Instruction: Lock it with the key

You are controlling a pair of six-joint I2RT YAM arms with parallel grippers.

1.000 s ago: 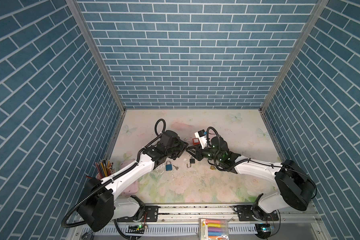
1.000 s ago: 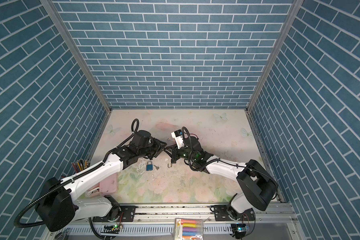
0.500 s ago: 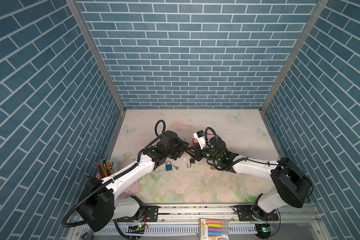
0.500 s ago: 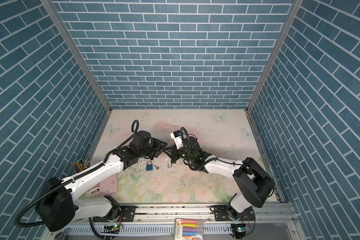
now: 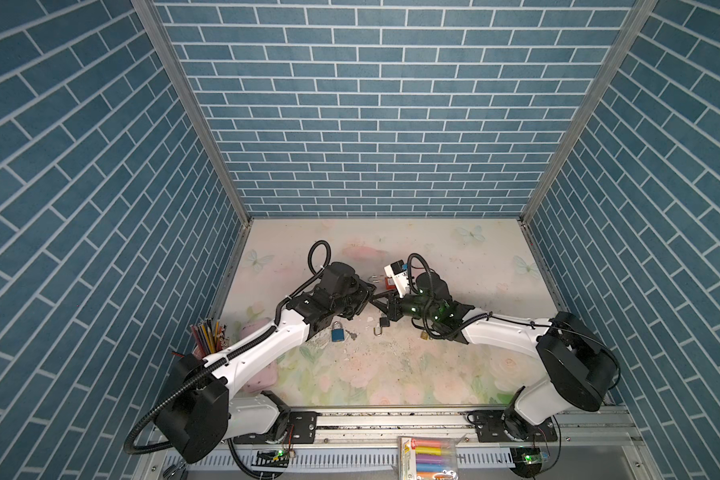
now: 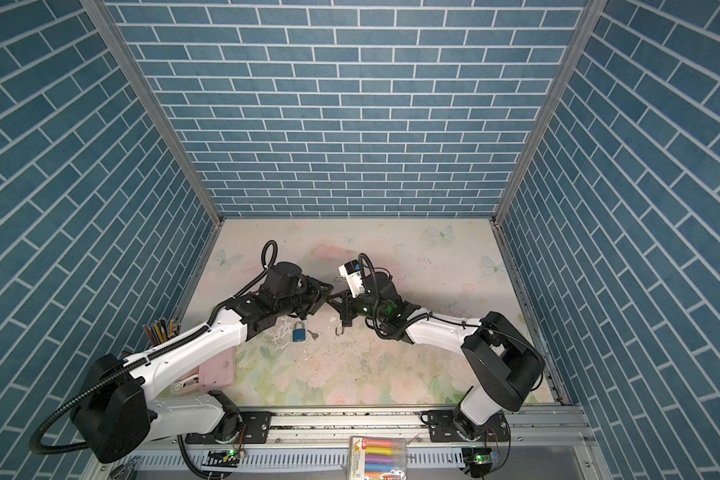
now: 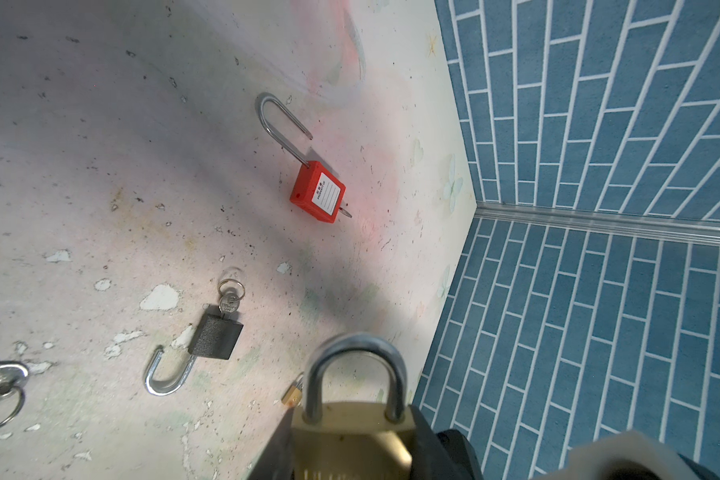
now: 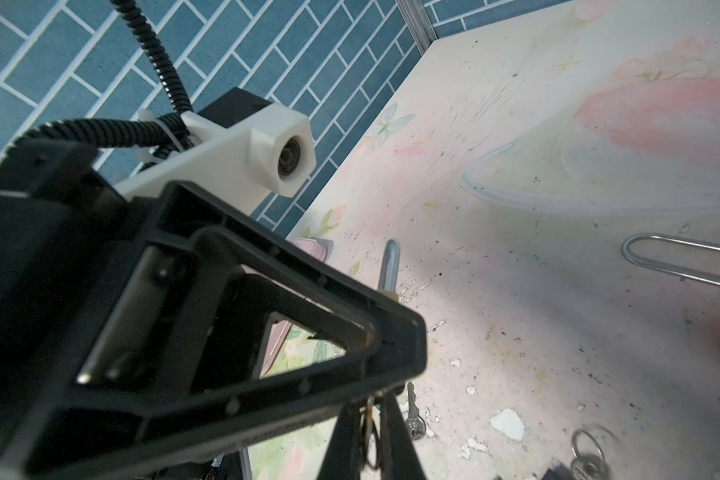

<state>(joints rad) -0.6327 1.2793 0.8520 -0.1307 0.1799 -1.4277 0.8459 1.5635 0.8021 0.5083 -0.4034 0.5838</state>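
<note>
On wrist views, left end effector [image 7: 350, 457] clamps padlock [image 7: 352, 424]; right end effector [image 8: 368, 428] pinches key [image 8: 368, 412].

Nothing was legible. The white label [image 7: 327, 195] on the red padlock [image 7: 307, 188] had one line of small print beside ruled lines, too small to read. Printing on the marker pack [image 5: 427, 456] at the front rail was also unreadable.

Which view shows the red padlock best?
The left wrist view: the red padlock lies in full view, shackle open, label visible. The right wrist view catches only its shackle and a red corner; in a top view it is a small, partly hidden patch.
</note>
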